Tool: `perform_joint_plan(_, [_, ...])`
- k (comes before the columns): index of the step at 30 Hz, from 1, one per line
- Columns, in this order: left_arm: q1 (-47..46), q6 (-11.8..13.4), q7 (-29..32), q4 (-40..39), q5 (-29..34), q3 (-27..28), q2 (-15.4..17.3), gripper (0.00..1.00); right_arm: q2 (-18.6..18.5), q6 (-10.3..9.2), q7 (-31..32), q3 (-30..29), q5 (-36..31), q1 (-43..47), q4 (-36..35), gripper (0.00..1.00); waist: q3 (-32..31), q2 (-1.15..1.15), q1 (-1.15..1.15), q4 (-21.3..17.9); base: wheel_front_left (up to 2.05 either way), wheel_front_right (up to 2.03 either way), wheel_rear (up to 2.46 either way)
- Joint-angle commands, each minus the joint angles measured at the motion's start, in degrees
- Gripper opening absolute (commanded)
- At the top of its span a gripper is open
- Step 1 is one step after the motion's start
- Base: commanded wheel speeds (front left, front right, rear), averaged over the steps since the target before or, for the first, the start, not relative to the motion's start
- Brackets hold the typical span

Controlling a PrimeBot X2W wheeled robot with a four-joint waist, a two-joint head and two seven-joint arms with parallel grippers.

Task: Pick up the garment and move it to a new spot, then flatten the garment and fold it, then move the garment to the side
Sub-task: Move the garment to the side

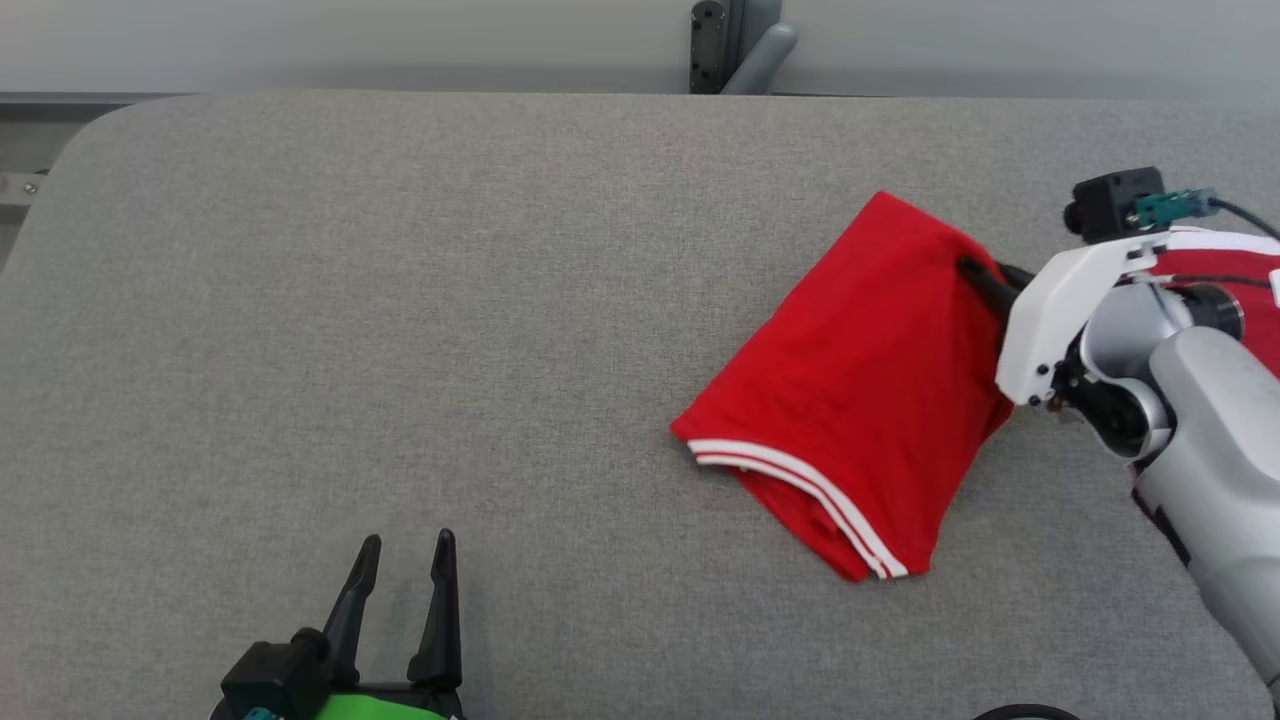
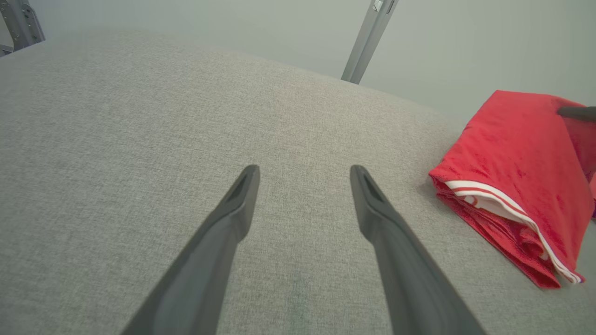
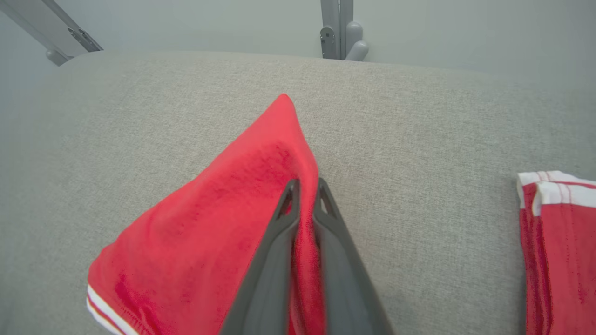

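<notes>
The garment [image 1: 850,400] is red with white stripes along one hem, folded into a compact packet on the right half of the grey table [image 1: 400,300]. My right gripper [image 1: 975,272] is shut on the packet's right edge, which peaks up off the table while the striped hem rests on it. From the right wrist the red cloth [image 3: 223,232] is pinched between the two dark fingers [image 3: 279,223]. At the table's near left my left gripper [image 1: 405,545] stands open, nothing between its fingers [image 2: 233,209]; the garment [image 2: 517,172] lies to its right, apart from it.
A second red piece with white stripes [image 3: 556,242] lies at the right of the right wrist view, also behind my right forearm [image 1: 1240,290]. Grey metal posts [image 1: 735,45] stand beyond the table's far edge. Bare table [image 2: 139,116] spreads across the left and middle.
</notes>
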Motion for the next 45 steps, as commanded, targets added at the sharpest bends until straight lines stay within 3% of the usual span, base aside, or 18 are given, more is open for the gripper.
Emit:
perform_joint_plan(1, [-1.03,-0.16,-0.14,-0.22,-0.17,-0.17,0.09,1.00,-1.66,-0.03,0.16,-0.43,0.04,-1.50,1.21,0.00,1.50,-0.01,0.00,-1.14,0.00,0.00,0.00])
perform_joint_plan(11, [-4.08,-1.32,-0.13,0.03,3.06,0.23,0.10,1.00,-7.14,-0.03,-5.54,-9.28,-1.44,-7.32,7.31,0.00,6.22,-0.01,0.00,-5.11,0.00,0.00,0.00])
perform_joint_plan(18, [-5.40,-1.86,-0.14,-0.06,4.63,0.80,0.09,1.00,-4.80,-0.03,-8.42,-14.61,-2.39,-9.62,6.78,0.00,7.86,-0.01,0.00,-7.88,0.00,0.00,0.00])
perform_joint_plan(25, [-5.06,-2.00,-0.14,-0.40,5.38,2.00,0.10,1.00,-2.85,-0.03,-7.31,-17.54,-2.76,-8.52,1.57,0.00,7.82,-0.01,0.00,-10.44,0.00,0.00,0.00])
perform_joint_plan(32, [-4.19,-2.03,-0.14,-0.71,6.28,2.81,0.09,1.00,-1.78,-0.03,-4.14,-22.61,-4.00,-6.30,-3.60,0.00,7.81,-0.01,0.00,-12.33,0.00,0.00,0.00])
perform_joint_plan(45, [-6.21,-2.06,-0.14,-0.35,7.05,1.92,1.17,1.00,2.07,-0.03,2.94,-37.05,-14.26,-1.80,-7.26,0.00,10.21,-0.01,0.00,-12.95,0.00,0.00,0.00])
